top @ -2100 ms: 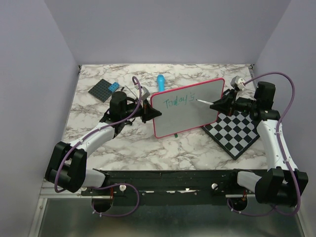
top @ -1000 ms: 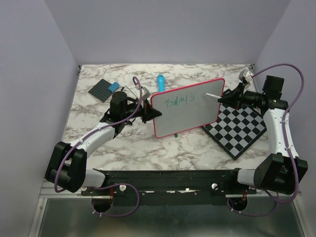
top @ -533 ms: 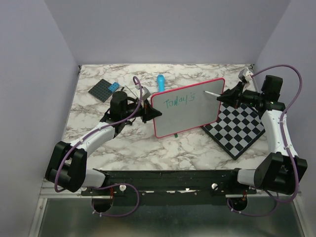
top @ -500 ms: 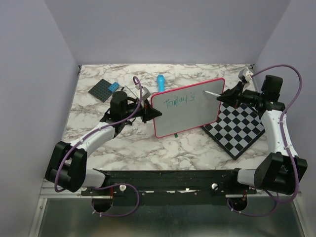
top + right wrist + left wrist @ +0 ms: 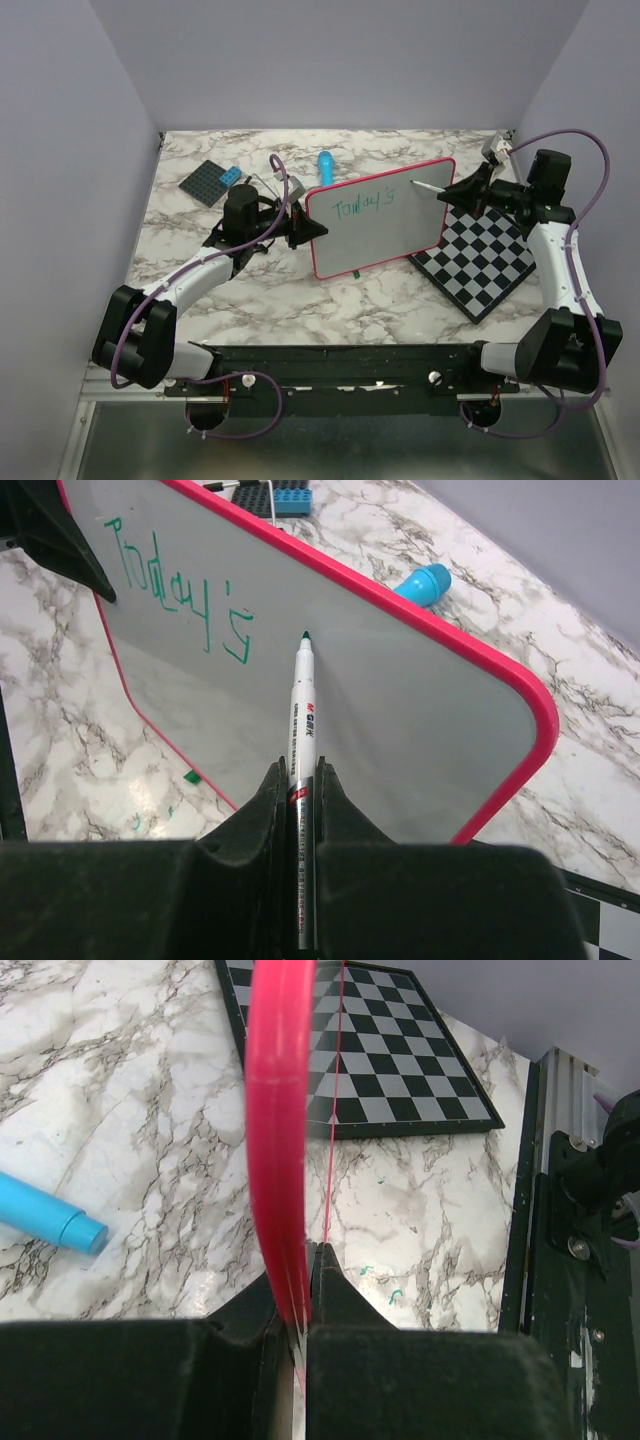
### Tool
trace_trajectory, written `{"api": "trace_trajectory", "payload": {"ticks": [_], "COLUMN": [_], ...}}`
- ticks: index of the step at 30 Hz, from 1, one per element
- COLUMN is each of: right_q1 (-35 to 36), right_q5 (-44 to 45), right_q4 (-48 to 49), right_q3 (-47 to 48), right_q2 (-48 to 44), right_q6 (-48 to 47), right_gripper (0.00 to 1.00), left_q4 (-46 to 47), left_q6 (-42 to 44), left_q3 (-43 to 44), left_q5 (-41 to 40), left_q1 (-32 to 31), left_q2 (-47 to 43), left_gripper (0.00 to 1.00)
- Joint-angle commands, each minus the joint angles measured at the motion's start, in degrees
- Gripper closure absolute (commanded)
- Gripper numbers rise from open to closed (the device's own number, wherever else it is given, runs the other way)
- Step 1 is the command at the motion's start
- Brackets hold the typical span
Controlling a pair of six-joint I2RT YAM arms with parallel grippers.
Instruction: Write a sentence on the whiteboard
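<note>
Right wrist view gives the clearest read of the sentence (image 5: 175,585): only the green word "Today's" is written, high on the left part of the whiteboard (image 5: 400,730), and everything right of it and below it is bare. The whiteboard stands tilted up off the table (image 5: 260,290) near its middle. The left gripper (image 5: 300,1282) is clamped tight on the pink rim at the board's left side. The right gripper (image 5: 297,772) is closed around a green-tipped marker (image 5: 300,715), whose tip points at the bare surface just right of the "s". I cannot tell whether the tip touches the board.

The step in hand looks like starting the next word. To do it well, the tip should meet the board squarely and lightly, leaving a clear gap after "Today's". The strokes should match the height of the existing letters. The left grip likely has to stay rigid, since pressure from the marker could rock the board about its resting edge. The bare strip to the right looks short, so later words probably belong on a second line.

A chessboard (image 5: 480,265) lies flat just right of the whiteboard, and a thick blue object (image 5: 325,163) lies beyond its far edge.
</note>
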Motion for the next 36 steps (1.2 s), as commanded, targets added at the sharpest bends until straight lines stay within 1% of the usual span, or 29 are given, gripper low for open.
{"api": "trace_trajectory", "payload": {"ticks": [1, 12, 25, 36], "right_q1": [0.67, 2.07, 2.51, 2.34], "right_q5": [0.80, 0.80, 1.33, 4.75], "right_q4": [1.65, 1.12, -7.75, -9.78], "right_q3": [-0.62, 0.43, 1.93, 0.17], "right_q2": [0.99, 2.14, 3.28, 1.70], "right_q6": [0.57, 0.74, -6.20, -9.01], "right_gripper": [1.00, 1.00, 0.99, 1.00], "left_q4": [-8.60, -8.60, -8.77, -9.03], "left_q6": [4.70, 4.79, 4.88, 5.06], "left_q3": [-0.31, -0.31, -0.22, -0.22], "left_q5": [-4.88, -4.88, -4.88, -4.97], "left_q1": [-0.44, -0.53, -0.53, -0.53], "left_q2": [2.07, 2.07, 2.07, 1.80], "left_gripper": [1.00, 1.00, 1.00, 1.00]}}
